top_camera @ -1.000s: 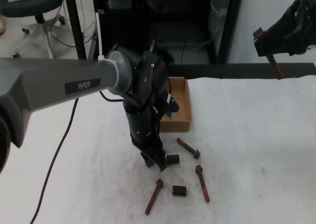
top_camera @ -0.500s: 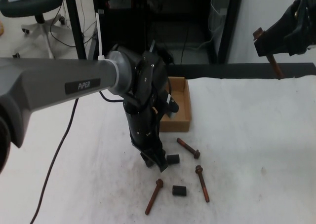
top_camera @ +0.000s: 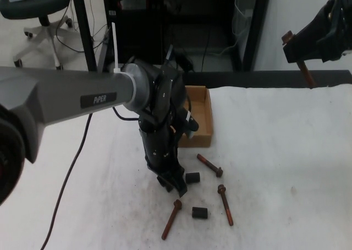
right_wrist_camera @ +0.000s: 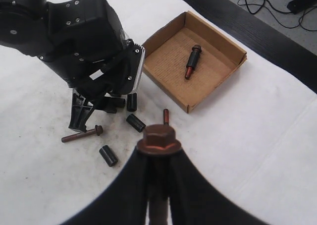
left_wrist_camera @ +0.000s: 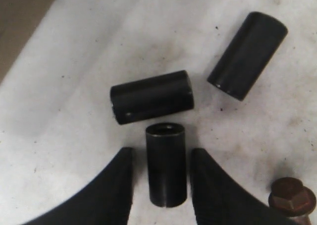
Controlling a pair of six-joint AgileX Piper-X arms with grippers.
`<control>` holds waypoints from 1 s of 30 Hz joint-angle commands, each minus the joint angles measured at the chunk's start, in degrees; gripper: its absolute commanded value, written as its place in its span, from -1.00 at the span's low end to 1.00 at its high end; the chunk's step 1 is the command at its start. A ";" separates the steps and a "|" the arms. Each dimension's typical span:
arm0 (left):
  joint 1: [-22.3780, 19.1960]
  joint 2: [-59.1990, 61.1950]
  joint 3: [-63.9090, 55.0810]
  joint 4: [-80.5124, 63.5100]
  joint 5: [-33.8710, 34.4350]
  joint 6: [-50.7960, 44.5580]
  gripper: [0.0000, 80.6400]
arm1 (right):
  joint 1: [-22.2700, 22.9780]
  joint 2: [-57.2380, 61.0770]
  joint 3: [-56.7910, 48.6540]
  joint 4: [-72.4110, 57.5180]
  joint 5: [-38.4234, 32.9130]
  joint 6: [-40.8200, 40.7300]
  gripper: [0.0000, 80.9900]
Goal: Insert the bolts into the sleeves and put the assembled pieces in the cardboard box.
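The left gripper (top_camera: 174,185) is low on the white bench (top_camera: 286,151), just near of the box. Its fingers stand narrowly apart around a short black cylindrical sleeve (left_wrist_camera: 166,171). The right gripper (right_wrist_camera: 157,158), raised at far right, clamps a rusty brown hex-head bolt (right_wrist_camera: 158,137).

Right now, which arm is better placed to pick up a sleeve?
Left. The left gripper is open, down at the bench, a finger on each side of a sleeve. The right gripper is shut on a bolt, high above the bench.
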 commanded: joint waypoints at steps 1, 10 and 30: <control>-0.29 1.00 -0.19 -1.12 0.33 -0.52 -0.11 | -0.17 -0.66 -0.19 0.30 -0.61 0.19 -0.98; -0.36 1.00 -0.32 -2.11 0.33 -0.52 -0.11 | -0.17 -0.66 -0.19 0.30 -0.61 0.19 -0.98; -0.36 1.35 -1.56 0.70 0.20 1.69 -0.33 | -0.17 -0.66 -0.19 0.30 -0.61 0.19 -0.98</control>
